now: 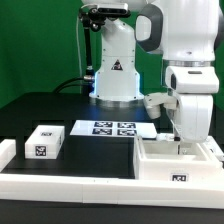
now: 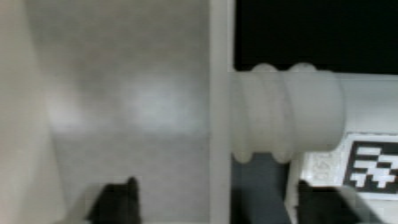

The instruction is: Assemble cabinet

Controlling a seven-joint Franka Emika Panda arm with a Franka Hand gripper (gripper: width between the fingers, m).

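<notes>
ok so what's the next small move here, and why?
Probably a gentle close-and-check before any lift. In the exterior view the gripper sits low at the open top of the cabinet, and the wrist view shows a white panel right beside one finger. Neither view shows whether it has a grip, so I'd confirm that first.

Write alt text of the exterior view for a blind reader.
A white robot arm reaches down with its gripper at the open white cabinet body on a black table. A marker board and a small tagged white block lie to the exterior view's left.
</notes>
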